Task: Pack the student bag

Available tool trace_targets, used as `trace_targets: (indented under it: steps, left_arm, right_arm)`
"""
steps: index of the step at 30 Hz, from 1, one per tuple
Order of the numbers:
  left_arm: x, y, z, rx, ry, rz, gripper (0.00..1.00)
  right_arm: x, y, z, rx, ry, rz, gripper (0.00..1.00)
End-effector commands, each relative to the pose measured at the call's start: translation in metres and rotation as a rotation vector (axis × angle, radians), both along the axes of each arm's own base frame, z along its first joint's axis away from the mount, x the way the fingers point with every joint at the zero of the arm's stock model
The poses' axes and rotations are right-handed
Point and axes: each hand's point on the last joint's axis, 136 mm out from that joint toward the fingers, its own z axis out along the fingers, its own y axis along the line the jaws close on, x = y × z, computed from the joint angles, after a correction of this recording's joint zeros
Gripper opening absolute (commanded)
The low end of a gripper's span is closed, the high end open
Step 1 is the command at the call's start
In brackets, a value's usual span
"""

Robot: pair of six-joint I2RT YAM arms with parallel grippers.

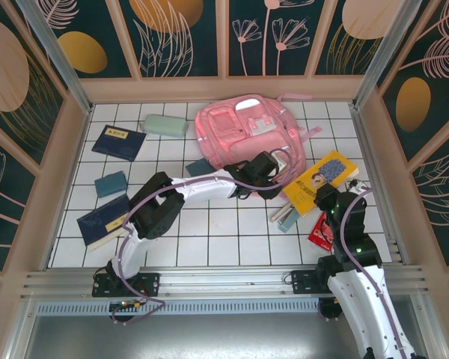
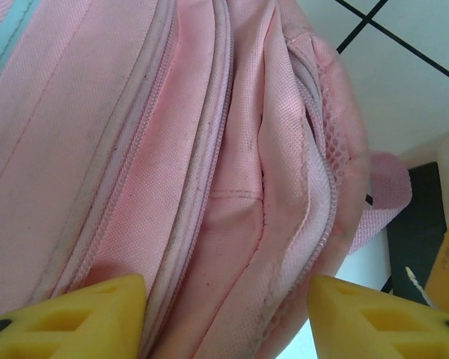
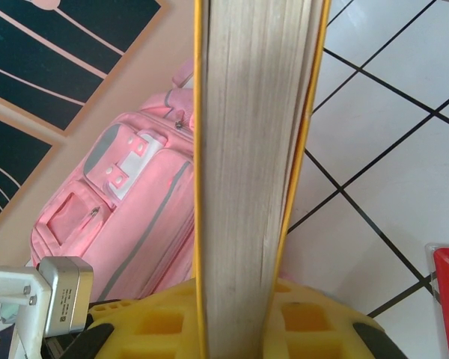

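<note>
Clenching the right claw point(image 3: 239, 321) tight on the yellow book point(image 3: 251, 149), page edge showing, just beside the student bag point(image 1: 243, 134), lying flat at the far middle of the tiled table point(image 1: 209, 239). Hovering the left claw point(image 2: 224, 321) at the bag's near edge, fingers point(image 2: 82, 314) apart on both sides of a zip fold, squeezing nothing yet by the look of it. Risking trouble from here: bumping the book on a mouth seeming hardly open, pushing the whole bag away, or twisting the book loose from so small a pinch. Also risking a knock between two arms working so close together.
</note>
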Motion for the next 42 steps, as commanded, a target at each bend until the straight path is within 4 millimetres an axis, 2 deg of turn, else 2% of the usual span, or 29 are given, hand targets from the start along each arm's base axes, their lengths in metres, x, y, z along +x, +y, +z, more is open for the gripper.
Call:
trace_targets:
  steps: [1,3,5,6,8,14,20,23,25,27,29,34,39,42]
  left_arm:
    - [-0.004,-0.007,-0.004,0.027,0.0,-0.032,0.52]
    - [0.001,-0.005,-0.009,0.046,-0.011,-0.015,0.4]
    - [0.004,-0.003,-0.008,0.055,-0.025,0.0,0.21]
    - [0.006,-0.002,-0.004,0.055,-0.038,0.013,0.11]
    - [0.014,0.001,0.007,0.05,-0.071,0.047,0.0]
    - [0.03,0.009,0.065,-0.026,-0.174,0.156,0.0]
    - [0.031,0.009,0.127,-0.157,-0.222,0.187,0.0]
    - [0.029,0.007,0.149,-0.199,-0.234,0.185,0.0]
    - [0.026,0.002,0.155,-0.213,-0.224,0.15,0.0]
    - [0.021,-0.003,0.151,-0.207,-0.199,0.109,0.0]
    - [0.014,-0.007,0.137,-0.183,-0.162,0.063,0.0]
    - [0.0,-0.014,0.09,-0.122,-0.063,-0.012,0.0]
    - [0.004,-0.011,0.049,-0.036,-0.036,0.003,0.0]
    - [0.005,-0.011,0.031,-0.003,-0.023,0.006,0.1]
  right_arm:
    - [0.006,0.003,0.029,0.016,-0.102,0.016,0.0]
    - [0.006,0.004,0.028,0.018,-0.101,0.02,0.0]
    - [0.005,0.003,0.029,0.015,-0.097,0.019,0.0]
    - [0.004,0.003,0.029,0.012,-0.096,0.018,0.0]
    - [0.004,0.004,0.031,0.013,-0.099,0.024,0.0]
    - [0.004,0.005,0.034,0.019,-0.107,0.031,0.0]
    - [0.006,0.011,0.035,0.051,-0.118,0.054,0.0]
    - [0.008,0.016,0.038,0.068,-0.134,0.076,0.0]
    - [0.009,0.018,0.038,0.077,-0.136,0.086,0.0]
    - [0.009,0.018,0.037,0.079,-0.134,0.086,0.0]
    - [0.009,0.018,0.035,0.076,-0.128,0.086,0.0]
    - [0.008,0.017,0.027,0.069,-0.104,0.084,0.0]
    - [0.006,0.013,0.03,0.05,-0.103,0.065,0.0]
    - [0.003,0.005,0.036,0.022,-0.11,0.034,0.0]
